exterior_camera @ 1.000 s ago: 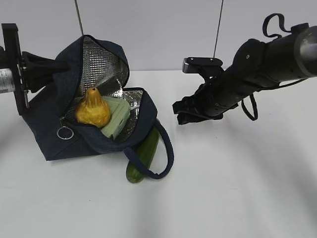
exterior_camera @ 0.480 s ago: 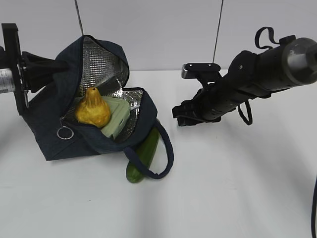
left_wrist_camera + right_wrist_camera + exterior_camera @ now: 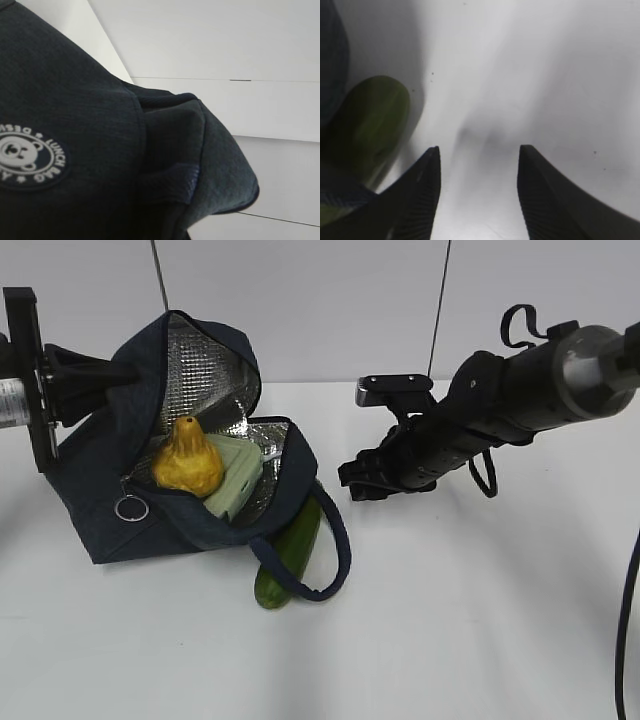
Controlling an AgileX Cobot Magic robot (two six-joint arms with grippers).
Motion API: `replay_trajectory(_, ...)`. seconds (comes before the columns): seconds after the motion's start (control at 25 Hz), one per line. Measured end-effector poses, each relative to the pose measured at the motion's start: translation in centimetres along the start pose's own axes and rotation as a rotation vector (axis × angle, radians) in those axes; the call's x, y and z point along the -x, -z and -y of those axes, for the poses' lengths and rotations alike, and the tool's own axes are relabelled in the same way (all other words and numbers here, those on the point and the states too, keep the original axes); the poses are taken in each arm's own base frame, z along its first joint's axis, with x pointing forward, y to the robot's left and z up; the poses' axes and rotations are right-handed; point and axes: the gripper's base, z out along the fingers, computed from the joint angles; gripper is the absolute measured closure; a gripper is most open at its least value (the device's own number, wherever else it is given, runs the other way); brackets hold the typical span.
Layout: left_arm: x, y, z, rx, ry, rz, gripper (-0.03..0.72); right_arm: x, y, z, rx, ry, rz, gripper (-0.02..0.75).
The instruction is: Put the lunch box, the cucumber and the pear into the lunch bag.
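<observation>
Two items sit in your lunch bag: pear on lunch box.
Your cucumber lies outside through the strap; right gripper hovers spread nearby, left gripper grips the bag's flap.

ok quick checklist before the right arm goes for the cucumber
1. Right gripper open and empty: ok; its fingers stand apart with only bare table between them.
2. Cucumber reachable: ok; it lies on the table against the lunch bag, and the strap handle loops around it.
3. Bag mouth held open: ok; the foil lining shows, and the left gripper is at the raised flap.
4. Room inside the bag: cannot tell; the pear and lunch box fill the visible opening.
5. Left grip firmness: cannot tell; the left wrist view shows only fabric.
</observation>
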Motion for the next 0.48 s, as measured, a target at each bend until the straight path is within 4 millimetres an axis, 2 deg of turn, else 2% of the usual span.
replay_trajectory(0.48,0.0,0.0,0.0,0.0,0.0,0.0,0.686,-0.7,-0.8,-3.0,0.046,0.073,-0.024,0.347)
